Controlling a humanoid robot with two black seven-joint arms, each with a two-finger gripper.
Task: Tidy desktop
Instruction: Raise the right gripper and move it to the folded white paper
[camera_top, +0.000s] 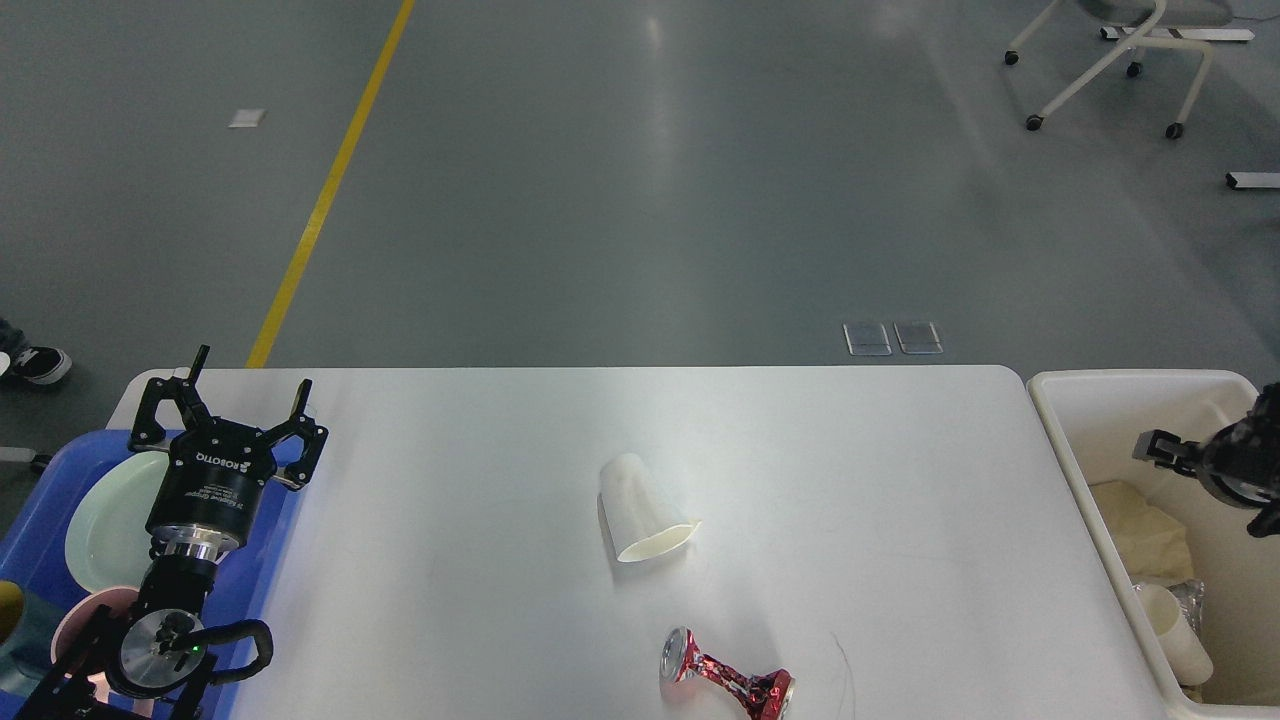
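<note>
Leftmost, the left gripper (232, 400) is held with fingers spread and empty above the blue tray (40, 500). Across the desktop (850, 500), a tipped paper cup (645, 508) and crushed can (726, 685) are seen. Over the bin (1090, 440), the right gripper is open and empty.

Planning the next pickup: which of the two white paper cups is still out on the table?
The white paper cup lying on its side mid-desktop, above the crushed red can. The other cup already lies inside the cream bin.
</note>
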